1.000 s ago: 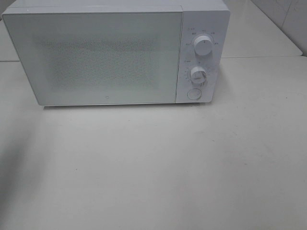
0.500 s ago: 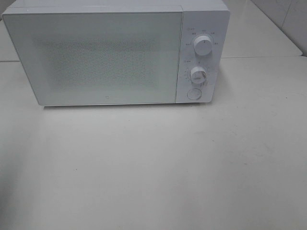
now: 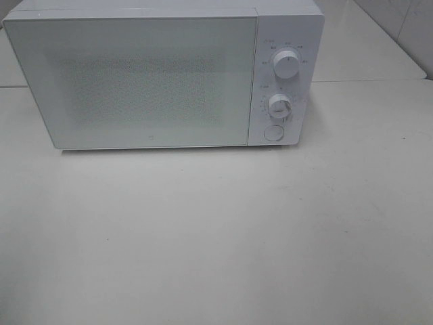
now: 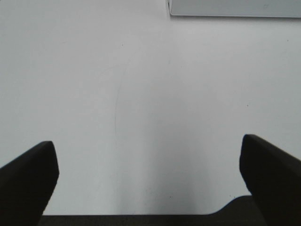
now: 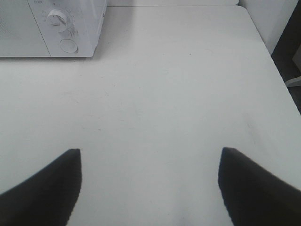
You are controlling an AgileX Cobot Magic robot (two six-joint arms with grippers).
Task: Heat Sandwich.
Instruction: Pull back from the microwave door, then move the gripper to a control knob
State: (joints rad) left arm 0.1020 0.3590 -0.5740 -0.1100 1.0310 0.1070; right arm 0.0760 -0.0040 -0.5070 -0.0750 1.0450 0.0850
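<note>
The sandwich is out of view in every frame. A white microwave (image 3: 162, 74) stands at the back of the table with its door shut; two dials (image 3: 287, 64) and a round button (image 3: 273, 133) sit on its right panel. Neither arm shows in the exterior high view. In the left wrist view my left gripper (image 4: 149, 174) hangs open over bare table, nothing between its dark fingers (image 4: 28, 179), with a microwave corner (image 4: 235, 8) ahead. My right gripper (image 5: 149, 183) is open too and empty, with the microwave's control panel (image 5: 66, 28) off ahead of it.
The white table (image 3: 216, 237) spreads in front of the microwave. In the right wrist view the table's edge (image 5: 277, 70) runs along one side, with a white wall or cabinet (image 5: 268, 19) and dark floor beyond it.
</note>
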